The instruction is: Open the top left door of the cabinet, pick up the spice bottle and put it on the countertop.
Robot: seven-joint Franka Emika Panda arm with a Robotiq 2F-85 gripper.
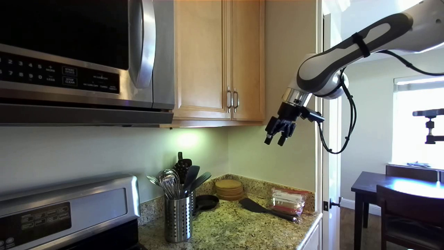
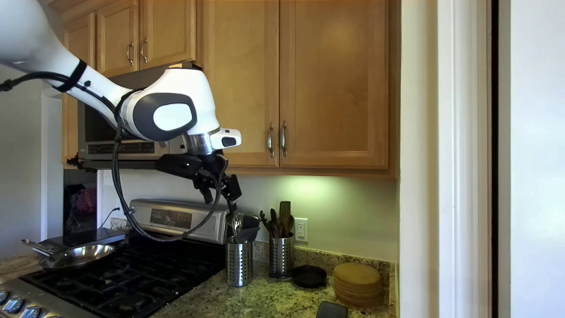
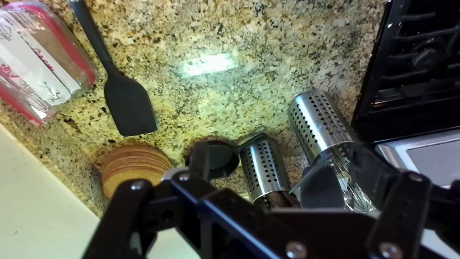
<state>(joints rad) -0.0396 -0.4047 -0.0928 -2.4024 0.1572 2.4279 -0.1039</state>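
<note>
The light maple cabinet (image 1: 204, 123) has two shut panel doors. The top left door (image 1: 199, 52) has its silver handle (image 1: 229, 99) near its right edge. Both the door (image 2: 240, 84) and its handle (image 2: 270, 140) also show in an exterior view. The gripper (image 1: 274, 141) is open and empty, pointing down. It is apart from the doors, lower than the handles and in front of the cabinet; it shows too in an exterior view (image 2: 220, 201) and in the wrist view (image 3: 286, 155). The spice bottle is out of view. The granite countertop (image 1: 229, 229) lies below, also in the wrist view (image 3: 215, 36).
A steel microwave (image 1: 163, 69) adjoins the cabinet's left side. Utensil holders (image 1: 178, 222), a small black pan (image 2: 309, 276), round tan discs (image 2: 358, 287), a black spatula (image 3: 129, 104) and a plastic package (image 3: 39, 61) stand or lie on the countertop. The stove (image 2: 132, 274) is beside it.
</note>
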